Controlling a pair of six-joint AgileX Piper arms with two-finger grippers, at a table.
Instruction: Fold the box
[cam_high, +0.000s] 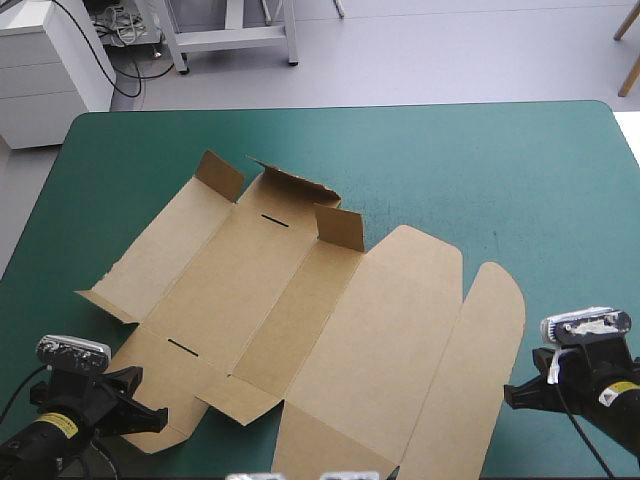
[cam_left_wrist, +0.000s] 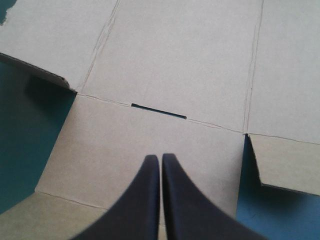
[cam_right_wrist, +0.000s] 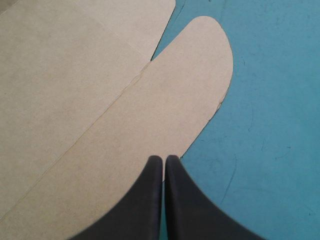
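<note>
The brown box (cam_high: 300, 330) lies opened out flat mid-desk (cam_high: 500, 170), with only its far flaps (cam_high: 340, 228) tipped up. The left tool (cam_left_wrist: 160, 158), pressed together, hangs over the near end panel behind the slot (cam_left_wrist: 158, 111). The right tool (cam_right_wrist: 163, 159), likewise together, hangs over the rounded flap (cam_right_wrist: 200, 75). Raising a wall probably needs each tool parted, slid under an edge, then lifted along the crease.

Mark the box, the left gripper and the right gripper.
box (cam_high: 380, 335), high view, its wide flat panel.
left gripper (cam_left_wrist: 160, 159), left wrist view, between shut fingertips.
right gripper (cam_right_wrist: 163, 160), right wrist view, between shut fingertips.
</note>
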